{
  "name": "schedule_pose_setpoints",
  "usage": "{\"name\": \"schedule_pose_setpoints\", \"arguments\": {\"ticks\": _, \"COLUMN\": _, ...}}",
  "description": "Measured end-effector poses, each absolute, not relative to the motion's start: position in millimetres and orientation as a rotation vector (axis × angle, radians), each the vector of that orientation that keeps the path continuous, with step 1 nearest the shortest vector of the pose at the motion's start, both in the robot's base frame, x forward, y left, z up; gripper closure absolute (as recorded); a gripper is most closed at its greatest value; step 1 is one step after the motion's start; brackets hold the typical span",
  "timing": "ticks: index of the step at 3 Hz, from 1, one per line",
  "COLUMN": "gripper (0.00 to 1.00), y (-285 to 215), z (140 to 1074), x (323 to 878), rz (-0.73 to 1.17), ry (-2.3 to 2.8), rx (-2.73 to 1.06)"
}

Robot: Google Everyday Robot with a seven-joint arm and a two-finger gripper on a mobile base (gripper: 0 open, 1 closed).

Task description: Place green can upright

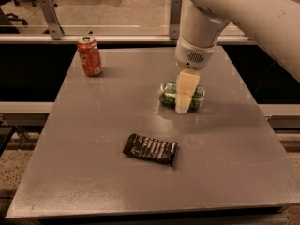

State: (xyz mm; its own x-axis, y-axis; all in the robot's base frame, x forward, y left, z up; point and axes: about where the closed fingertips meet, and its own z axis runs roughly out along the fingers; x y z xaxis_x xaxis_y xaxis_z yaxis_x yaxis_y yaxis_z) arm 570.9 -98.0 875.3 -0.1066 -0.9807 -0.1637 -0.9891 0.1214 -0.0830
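Note:
The green can [168, 93] lies on its side on the grey table [93, 172], right of the middle, its long axis running left to right. My gripper [183, 105] hangs from the white arm [201, 36] and points straight down over the middle of the can. Its cream-coloured tip hangs just above the can and hides the can's middle. The can's left and right ends show on either side of it.
An orange-red soda can [89, 56] stands upright at the table's far left. A black snack packet [150, 149] lies flat near the middle front. A glass barrier with metal posts [175, 18] runs behind the table's far edge.

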Motion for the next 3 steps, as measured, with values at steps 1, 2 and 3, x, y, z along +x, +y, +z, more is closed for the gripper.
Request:
{"name": "schedule_pose_setpoints", "arguments": {"ticks": 1, "gripper": 0.0, "y": -91.5, "z": 860.9, "x": 573.0, "rz": 0.04, "ry": 2.231, "rx": -2.001}}
{"name": "schedule_pose_setpoints", "arguments": {"ticks": 2, "gripper": 0.0, "y": -87.8, "z": 850.4, "x": 574.5, "rz": -0.01, "ry": 2.252, "rx": -2.028}}
{"name": "schedule_pose_setpoints", "arguments": {"ticks": 3, "gripper": 0.25, "y": -84.5, "z": 843.8, "x": 578.3, "rz": -0.044, "ry": 2.283, "rx": -2.049}}
